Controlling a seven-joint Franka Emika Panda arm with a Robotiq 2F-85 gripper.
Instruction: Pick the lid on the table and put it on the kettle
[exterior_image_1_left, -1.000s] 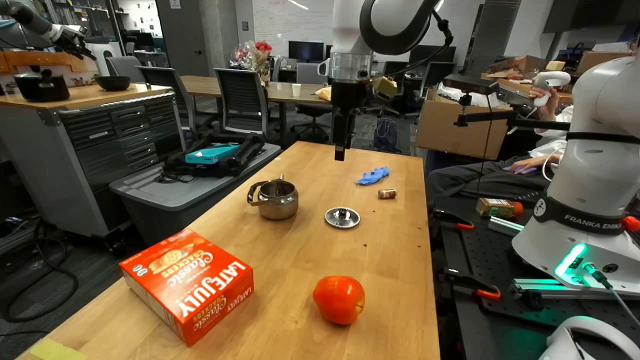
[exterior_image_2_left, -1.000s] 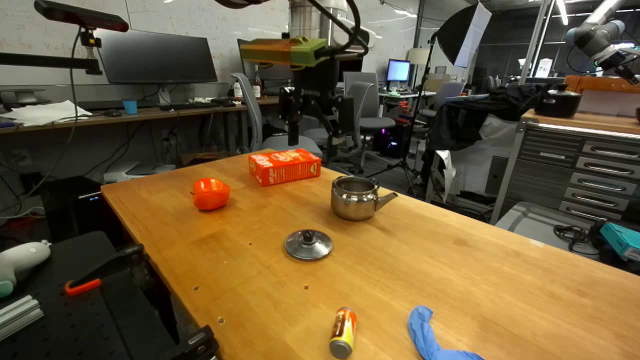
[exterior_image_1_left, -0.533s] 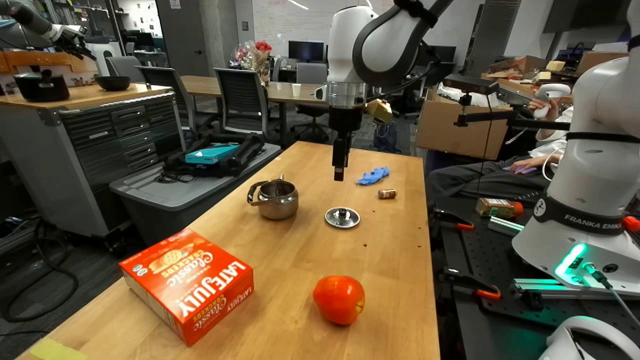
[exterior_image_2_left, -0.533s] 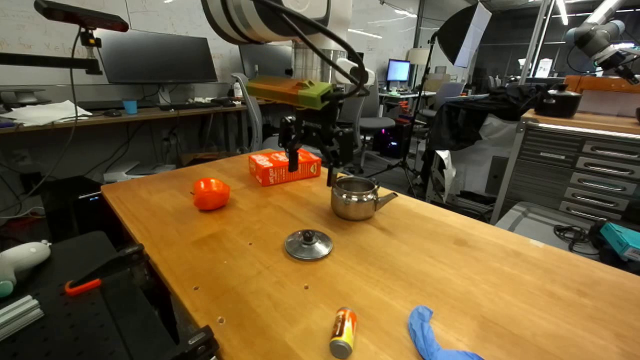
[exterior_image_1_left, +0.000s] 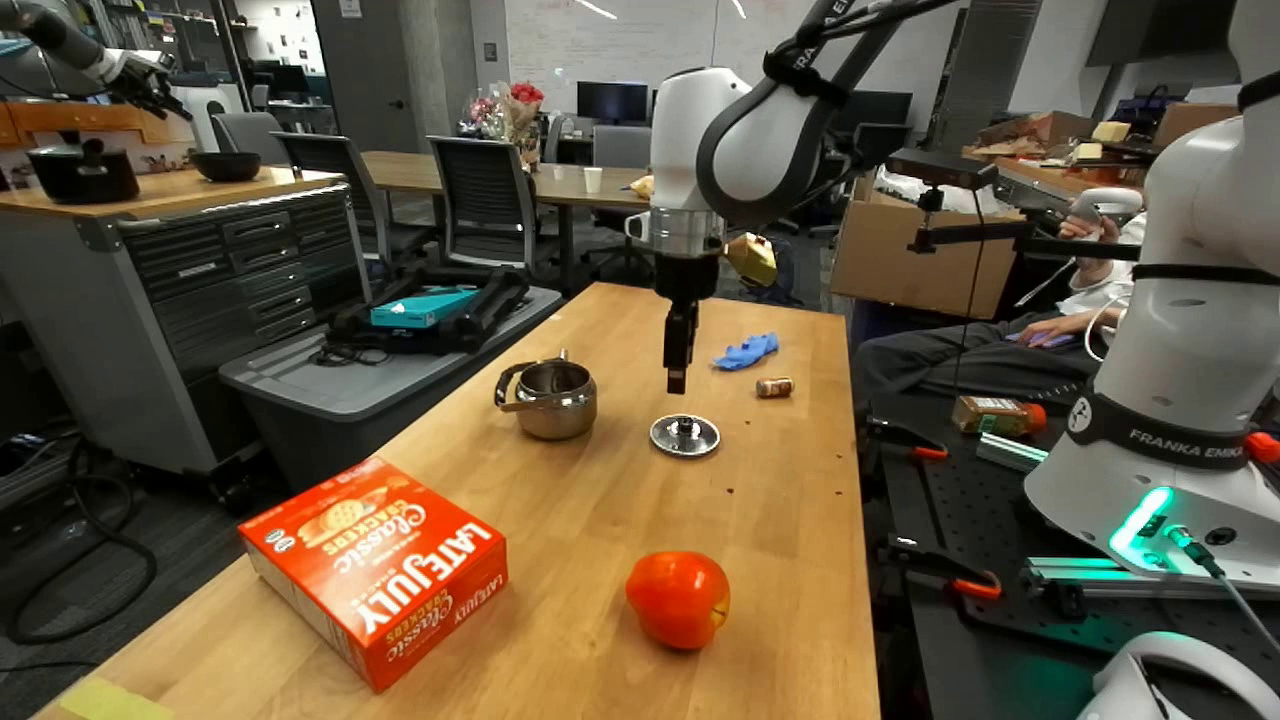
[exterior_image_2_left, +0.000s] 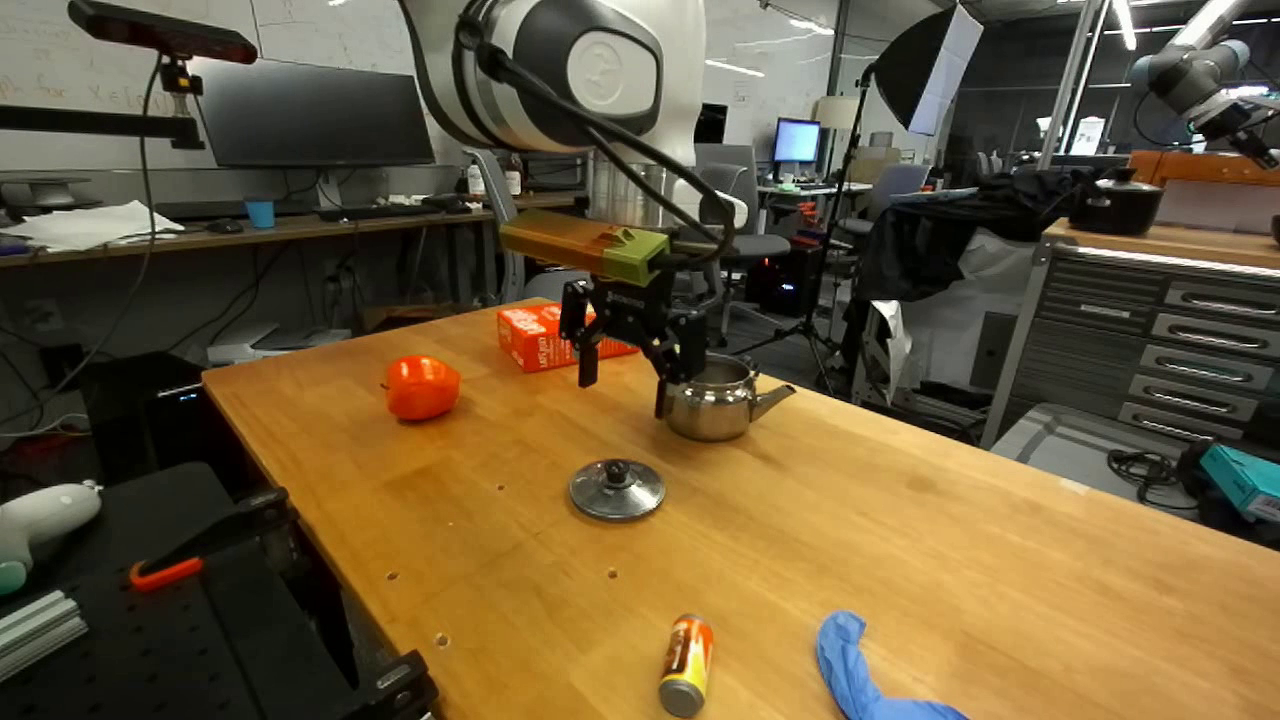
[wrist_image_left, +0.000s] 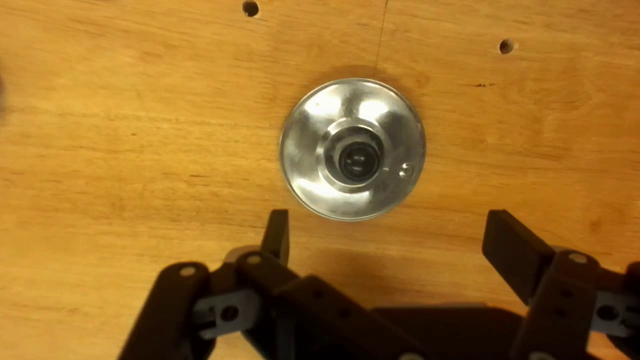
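Uncovered kettle (exterior_image_1_left: 560, 415), loose lid (wrist_image_left: 352, 149) and a spread end effector (wrist_image_left: 386, 222)

The kettle stands upright on the counter (exterior_image_1_left: 790, 560), its mouth bare; an exterior view shows part of the inner wall, while the bottom cannot be made out. The cracker box (exterior_image_1_left: 375, 570) lies flat and a small can (exterior_image_2_left: 687, 665) rests on its side; the contents of both are out of sight.

The lid lies knob up on the counter, near the kettle and apart from it. Above the counter hangs the end effector, its two fingers wide apart. In the wrist view the lid appears just beyond the fingertips, its dark knob within their span, closer to the finger at the left of that view. Both exterior views show the fingertips higher than the lid.
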